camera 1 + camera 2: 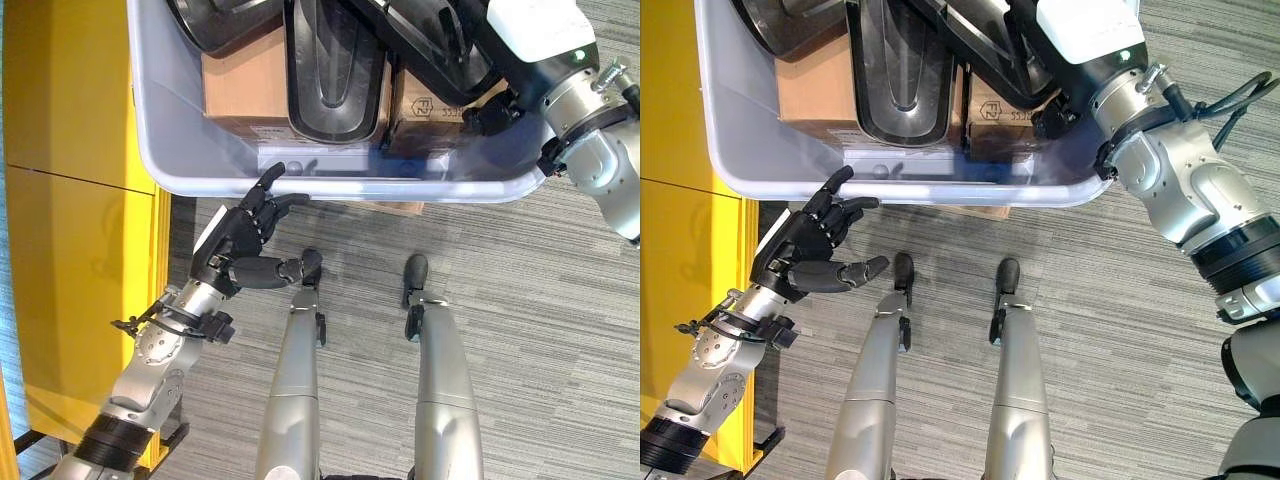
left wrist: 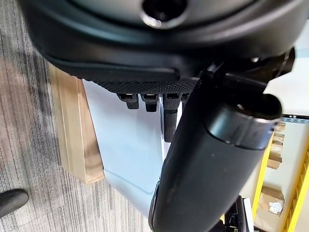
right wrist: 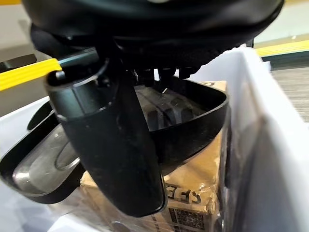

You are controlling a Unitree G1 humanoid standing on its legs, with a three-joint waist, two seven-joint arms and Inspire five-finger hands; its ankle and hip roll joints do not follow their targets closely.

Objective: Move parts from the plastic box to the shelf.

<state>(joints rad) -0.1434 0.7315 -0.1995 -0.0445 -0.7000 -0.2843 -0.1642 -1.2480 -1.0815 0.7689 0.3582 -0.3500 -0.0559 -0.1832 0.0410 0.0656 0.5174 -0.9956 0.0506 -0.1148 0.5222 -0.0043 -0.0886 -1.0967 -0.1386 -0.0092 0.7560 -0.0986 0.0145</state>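
A translucent plastic box (image 1: 330, 187) stands at the top of the eye views. It holds several black moulded parts, one long black part (image 1: 335, 70) lying in the middle. My left hand (image 1: 240, 235) hovers outside the box, just below its front rim, open with relaxed fingers and holding nothing. Its thumb (image 2: 212, 169) shows against the carpet. My right arm reaches over the box's right corner. My right hand (image 3: 111, 145) is down among the parts, right over the rim of a black tray-shaped part (image 3: 188, 121).
Cardboard boxes (image 1: 245, 85) lie under the black parts inside the box. The yellow shelf (image 1: 70, 200) runs along the left side. A wooden board (image 2: 75, 130) sits under the box. Grey carpet (image 1: 540, 330) covers the floor.
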